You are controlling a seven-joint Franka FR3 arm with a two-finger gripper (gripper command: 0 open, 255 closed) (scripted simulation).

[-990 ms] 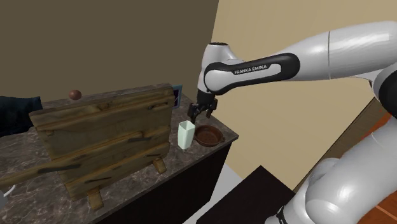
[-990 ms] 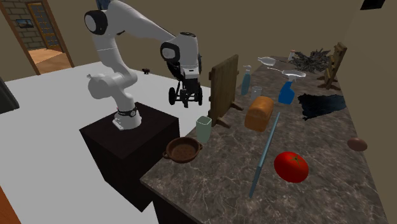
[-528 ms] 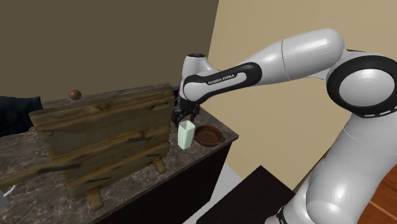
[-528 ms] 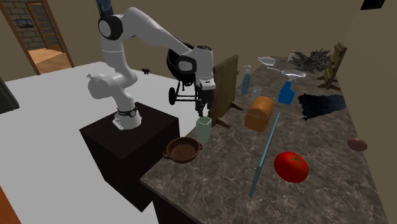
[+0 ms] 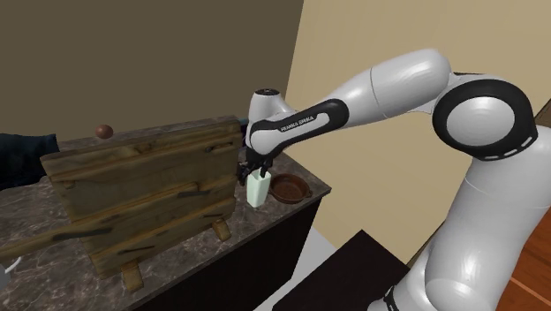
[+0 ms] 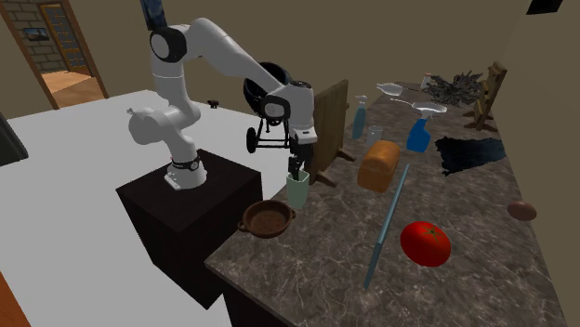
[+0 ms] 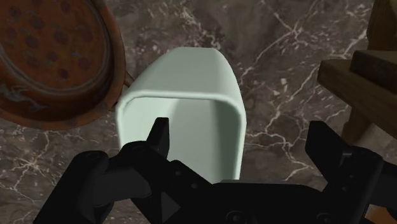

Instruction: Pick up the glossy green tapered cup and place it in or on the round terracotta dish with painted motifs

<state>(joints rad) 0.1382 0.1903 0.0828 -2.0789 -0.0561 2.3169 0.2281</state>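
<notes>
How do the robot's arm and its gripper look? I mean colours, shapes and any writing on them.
The arm is glossy white, built of thick rounded segments with dark grey rings at the joints. A black band on the forearm carries white lettering, FRANKA EMIKA. The gripper is all black, with a blocky body and two flat, angular fingers.

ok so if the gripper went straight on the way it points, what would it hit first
Probably the cup. The open gripper points down at it, one finger over its opening, the other outside its wall. Depth is hard to judge, but the countertop lies beyond.
</notes>
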